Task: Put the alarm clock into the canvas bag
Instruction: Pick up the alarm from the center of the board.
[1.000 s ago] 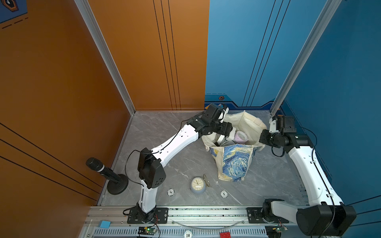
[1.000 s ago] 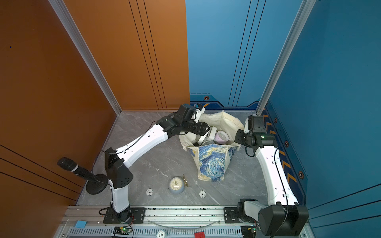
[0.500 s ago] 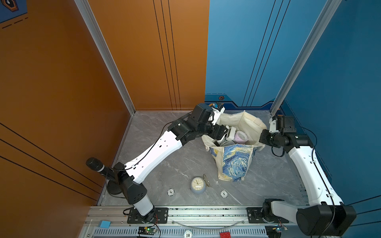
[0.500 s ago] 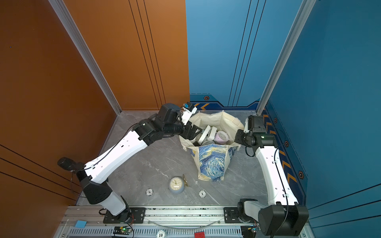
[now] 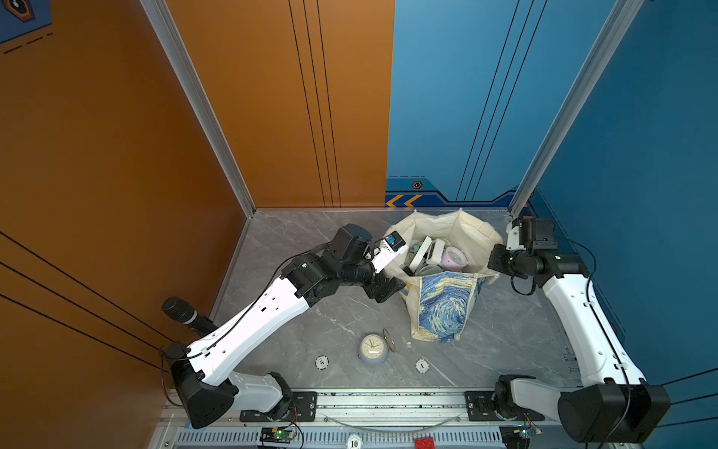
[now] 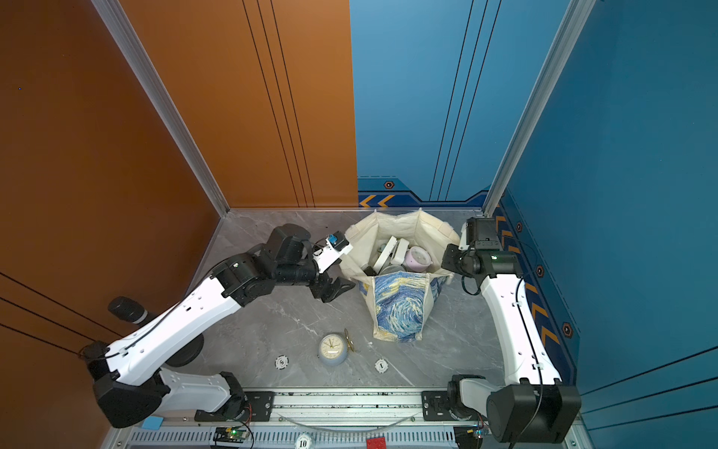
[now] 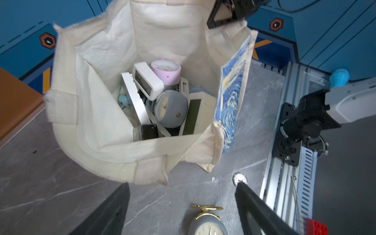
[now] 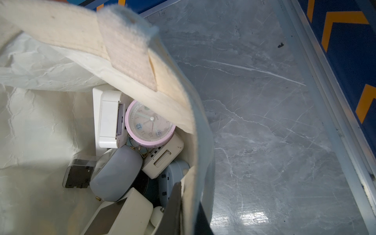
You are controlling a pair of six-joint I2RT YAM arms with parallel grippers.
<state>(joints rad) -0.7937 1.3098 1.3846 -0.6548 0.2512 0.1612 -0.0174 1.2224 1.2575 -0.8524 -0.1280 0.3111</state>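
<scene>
A grey round alarm clock [image 5: 373,349] [image 6: 332,349] with a gold stand lies face up on the table, in front of the canvas bag [image 5: 443,307] [image 6: 400,307]. The bag stands upright with its mouth wide; several other clocks lie inside, among them a pink one [image 7: 165,71] [image 8: 149,124]. My left gripper [image 5: 388,289] [image 6: 336,289] [image 7: 182,184] hangs open and empty just outside the bag's left rim, with the grey clock [image 7: 207,225] below it. My right gripper [image 5: 495,262] [image 6: 447,260] [image 8: 187,195] is shut on the bag's right rim.
A black microphone [image 5: 182,311] [image 6: 124,309] on a round stand is at the left wall. Two poker chips [image 5: 321,362] [image 5: 422,365] lie near the front edge, either side of the clock. Walls close the table on three sides.
My left arm has drawn back from over the bag's mouth, leftward and toward the front, and its jaws have spread wider. The right arm and the bag have stayed put.
</scene>
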